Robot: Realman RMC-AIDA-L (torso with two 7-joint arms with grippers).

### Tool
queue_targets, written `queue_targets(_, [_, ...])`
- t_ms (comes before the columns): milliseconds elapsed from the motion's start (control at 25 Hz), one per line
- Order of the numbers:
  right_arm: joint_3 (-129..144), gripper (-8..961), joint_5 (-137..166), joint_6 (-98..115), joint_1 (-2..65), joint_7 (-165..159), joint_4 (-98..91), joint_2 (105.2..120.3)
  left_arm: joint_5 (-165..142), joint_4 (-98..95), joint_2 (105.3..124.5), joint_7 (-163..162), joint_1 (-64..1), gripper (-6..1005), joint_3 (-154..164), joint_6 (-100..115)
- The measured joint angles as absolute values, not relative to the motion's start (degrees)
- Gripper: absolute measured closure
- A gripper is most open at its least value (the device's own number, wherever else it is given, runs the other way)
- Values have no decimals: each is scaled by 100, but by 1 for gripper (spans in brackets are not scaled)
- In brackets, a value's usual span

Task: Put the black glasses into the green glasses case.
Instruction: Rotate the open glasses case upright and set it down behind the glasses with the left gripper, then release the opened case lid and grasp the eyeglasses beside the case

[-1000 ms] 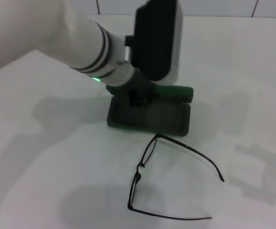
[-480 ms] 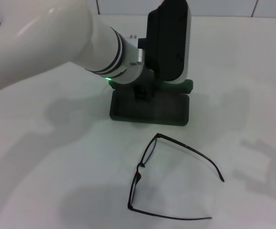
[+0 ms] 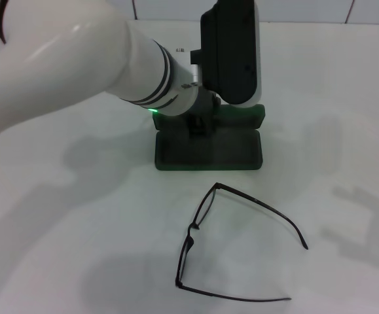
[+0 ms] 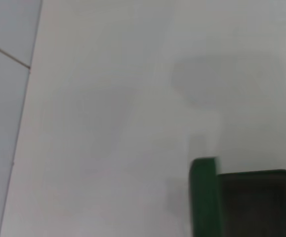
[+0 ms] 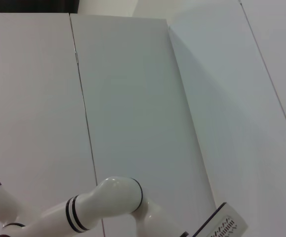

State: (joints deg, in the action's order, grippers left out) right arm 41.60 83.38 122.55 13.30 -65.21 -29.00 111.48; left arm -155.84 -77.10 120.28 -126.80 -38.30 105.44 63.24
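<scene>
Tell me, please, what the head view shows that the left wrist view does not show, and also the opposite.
Only the head view shows the black glasses, lying unfolded on the white table nearer the robot than the case, apart from it. It also shows the left arm reaching over the case, with the left gripper hanging at the case's far side. Both views show the tiled wall beyond the table's edge. Both show the green glasses case, open with its dark lining visible and nothing inside, and the table. Neither view shows the right gripper.
</scene>
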Motion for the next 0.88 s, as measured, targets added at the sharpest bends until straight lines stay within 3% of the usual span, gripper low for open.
queue_targets(160, [4157, 117, 8341, 12251, 1300, -6521, -2901, 11156, -15576, -7703, 12036, -12706, -3817, 713, 10547, 6310])
queue_targets(360, [4180, 116, 8360, 11926, 1311, -6501, -2845, 11157, -15526, -8161, 12023, -12765, -3644, 498, 10539, 6382])
queue_targets(600, [4282, 127, 9229, 11124, 2015, -6481, -3095, 11195, -15337, -9770, 12012, -13450, -3044, 503, 10141, 6499])
queue_targets(880, [5208, 173, 10278, 10661, 3370, -7373, -4190, 11352, -11459, -10360, 11993, -12140, -1428, 548, 8446, 6218])
